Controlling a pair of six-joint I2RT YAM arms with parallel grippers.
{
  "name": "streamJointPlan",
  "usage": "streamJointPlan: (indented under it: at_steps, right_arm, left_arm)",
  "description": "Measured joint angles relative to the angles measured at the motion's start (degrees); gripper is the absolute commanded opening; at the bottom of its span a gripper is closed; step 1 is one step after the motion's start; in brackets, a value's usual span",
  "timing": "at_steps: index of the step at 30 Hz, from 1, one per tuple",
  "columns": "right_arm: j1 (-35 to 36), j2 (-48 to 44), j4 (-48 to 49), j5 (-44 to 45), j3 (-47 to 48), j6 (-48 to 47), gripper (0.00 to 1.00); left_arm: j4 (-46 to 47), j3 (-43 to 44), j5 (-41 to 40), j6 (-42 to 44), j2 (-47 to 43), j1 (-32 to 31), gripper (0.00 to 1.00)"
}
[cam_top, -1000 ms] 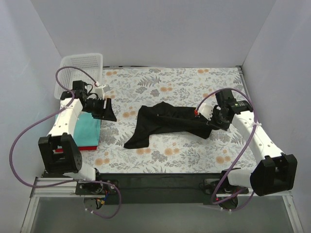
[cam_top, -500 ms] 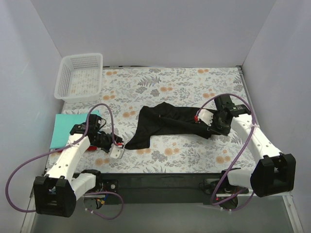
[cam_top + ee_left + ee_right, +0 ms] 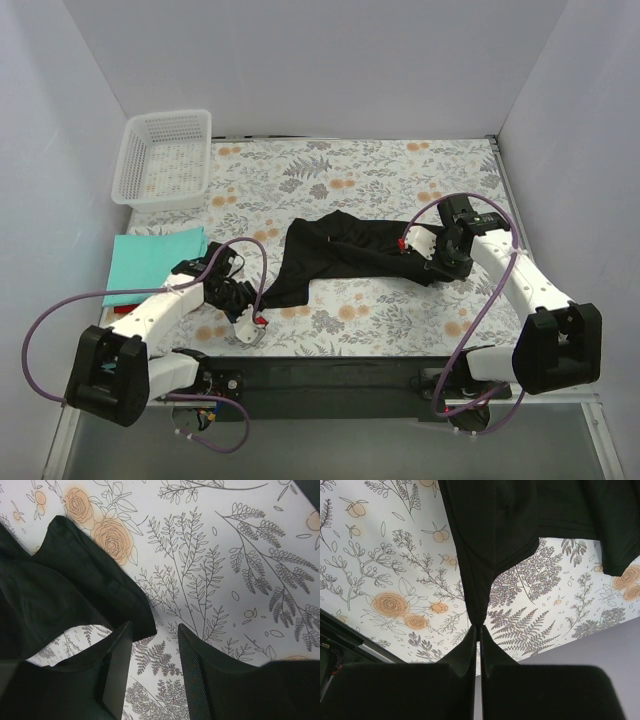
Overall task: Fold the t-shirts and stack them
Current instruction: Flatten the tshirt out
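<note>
While my right fingers (image 3: 473, 647) pinch the black t-shirt (image 3: 340, 252), my left fingers (image 3: 118, 666) hang spread

Nearest the front edge of the flowered counter (image 3: 350, 175), my left fingers are spread apart low over the print. A corner of the black t-shirt lies just at one fingertip, and nothing is clamped between them. Further in, the shirt lies crumpled across the middle of the counter, its narrow end reaching toward that corner. At its right end my right fingers are closed tight on a fold of its edge. To the left lies a teal folded cloth (image 3: 155, 262), apart from the shirt. A white basket (image 3: 165, 155) stands in the far left corner.
</note>
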Motion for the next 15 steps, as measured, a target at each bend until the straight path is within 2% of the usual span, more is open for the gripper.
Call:
streamJointPlan:
  at_steps: [10,13,15]
  right_arm:
    - [-0.09,1.18,0.0,-0.09,0.0,0.11,0.01]
    - [-0.13,1.31,0.0,-0.09,0.02,0.09,0.01]
    - [-0.22,1.31,0.0,-0.11,0.02,0.09,0.01]
  left_arm:
    - [6.82,0.55,-1.92,0.0,6.97,-1.07,0.41]
    - [9.92,0.85,-1.7,0.0,8.24,-1.16,0.38]
    - [11.87,0.85,-1.46,0.0,8.87,-1.16,0.29]
